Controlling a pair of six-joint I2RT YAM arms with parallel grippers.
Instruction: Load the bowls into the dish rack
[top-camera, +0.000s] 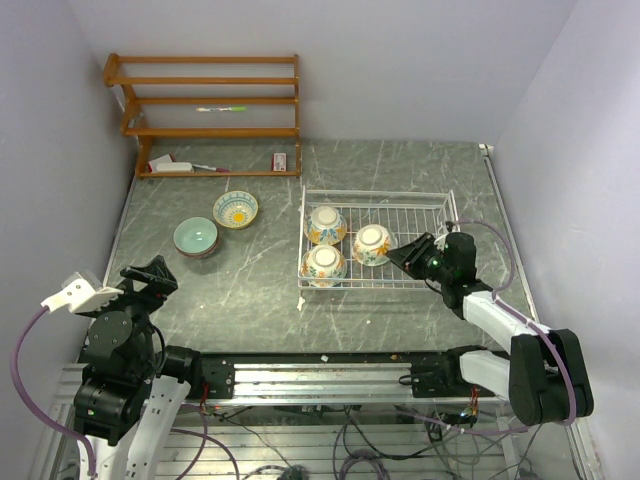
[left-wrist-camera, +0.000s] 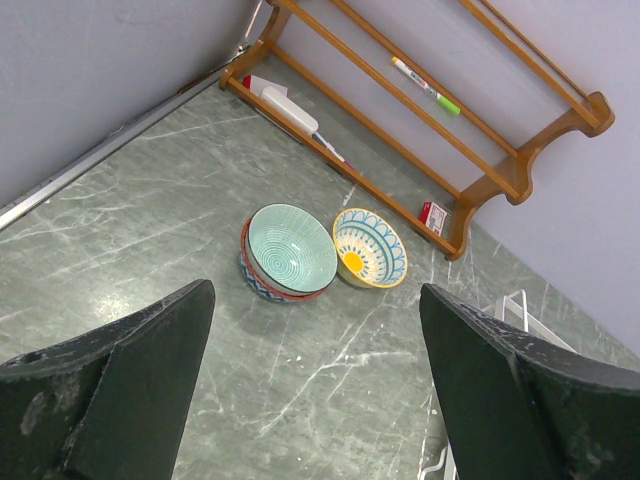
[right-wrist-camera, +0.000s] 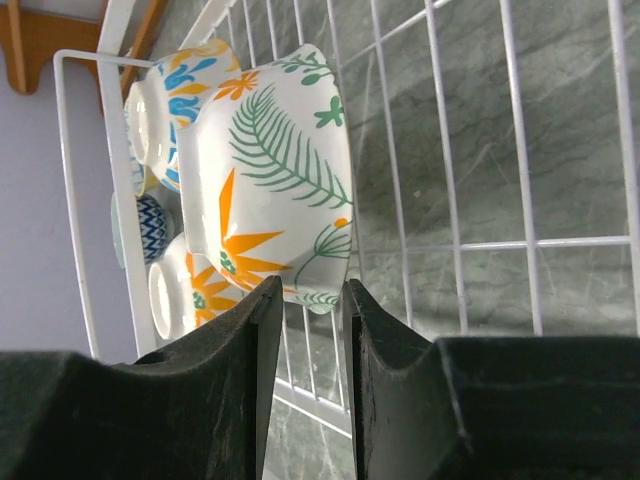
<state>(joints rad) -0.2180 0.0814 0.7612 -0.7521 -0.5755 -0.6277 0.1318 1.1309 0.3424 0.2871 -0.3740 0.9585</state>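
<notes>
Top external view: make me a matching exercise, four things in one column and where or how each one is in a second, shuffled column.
Things
1. pale teal bowl
2. leaf-patterned bowl
3. green-capped marker
4. left gripper

Places or states
A. lying on a rail of the wooden shelf
B. open, holding nothing
C. nested in another bowl on the table
D. upside down in the dish rack

Pairs: 1-C, 2-D, 3-A, 4-B
</notes>
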